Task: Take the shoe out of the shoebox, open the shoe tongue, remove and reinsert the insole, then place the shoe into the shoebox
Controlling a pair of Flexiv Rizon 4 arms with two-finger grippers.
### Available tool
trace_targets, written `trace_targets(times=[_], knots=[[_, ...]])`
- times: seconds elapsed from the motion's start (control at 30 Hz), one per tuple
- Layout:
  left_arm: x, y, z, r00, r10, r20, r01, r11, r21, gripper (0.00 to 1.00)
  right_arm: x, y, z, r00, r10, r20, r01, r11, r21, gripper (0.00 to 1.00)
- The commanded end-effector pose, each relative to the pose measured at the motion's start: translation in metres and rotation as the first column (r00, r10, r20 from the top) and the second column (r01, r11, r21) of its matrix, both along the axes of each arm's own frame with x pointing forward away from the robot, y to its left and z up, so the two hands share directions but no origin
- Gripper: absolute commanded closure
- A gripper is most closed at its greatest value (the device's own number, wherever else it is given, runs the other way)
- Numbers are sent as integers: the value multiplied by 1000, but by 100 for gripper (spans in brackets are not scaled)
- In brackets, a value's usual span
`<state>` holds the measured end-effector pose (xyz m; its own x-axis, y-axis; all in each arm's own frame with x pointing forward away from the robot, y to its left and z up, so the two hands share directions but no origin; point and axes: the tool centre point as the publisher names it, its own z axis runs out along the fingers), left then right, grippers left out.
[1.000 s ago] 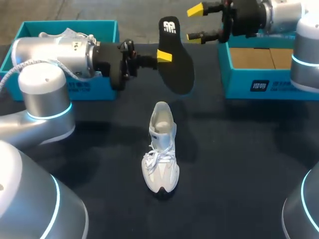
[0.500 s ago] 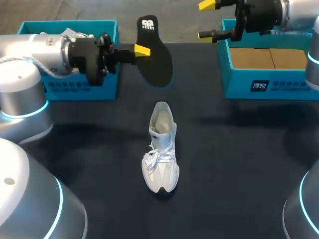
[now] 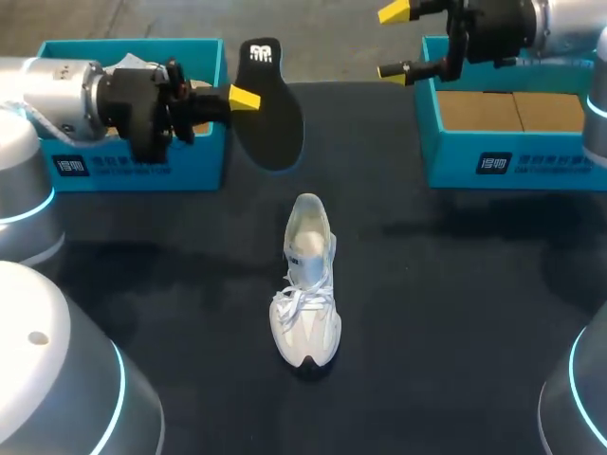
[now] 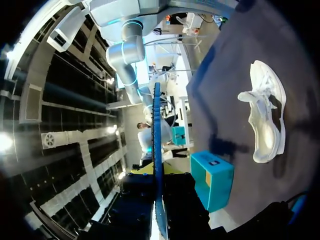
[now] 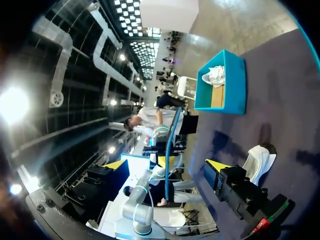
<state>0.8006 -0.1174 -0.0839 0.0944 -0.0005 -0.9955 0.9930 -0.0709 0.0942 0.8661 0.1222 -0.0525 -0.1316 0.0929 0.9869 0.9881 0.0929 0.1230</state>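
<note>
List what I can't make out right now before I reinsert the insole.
- Shoe, toe interior: head view, its own upper covers it.
- Left shoebox contents: head view, my left arm covers most.
- Insole faces: left wrist view, edge-on between the left claw fingers.
- Part of the shoe: right wrist view, behind a right claw finger.

left arm (image 3: 47, 81): silver shell, glowing cyan joint ring | right arm (image 3: 569, 19): likewise (black wrist) | fingers (image 3: 395, 12): black, yellow tips
</note>
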Motion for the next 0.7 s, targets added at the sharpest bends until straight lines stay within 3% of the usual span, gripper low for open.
trace_targets(times=[0.03,0.13,0.4,0.6,0.7], knots=[[-10,4,4,999,9,-34,-8,1000,9,100,1,1,1,1000,3,-2,-3,1000,-5,0],[-18,8,10,987,19,-162,-14,999,32,100,1,1,1,1000,3,-2,-3,1000,-5,0],[-29,7,24,938,-15,-346,25,999,24,100,1,1,1,1000,3,-2,-3,1000,-5,0],[-28,4,30,888,-18,-460,18,1000,-4,100,1,1,1,1000,3,-2,-3,1000,-5,0],[-28,3,32,889,-30,-458,35,999,2,100,1,1,1,1000,3,-2,-3,1000,-5,0]])
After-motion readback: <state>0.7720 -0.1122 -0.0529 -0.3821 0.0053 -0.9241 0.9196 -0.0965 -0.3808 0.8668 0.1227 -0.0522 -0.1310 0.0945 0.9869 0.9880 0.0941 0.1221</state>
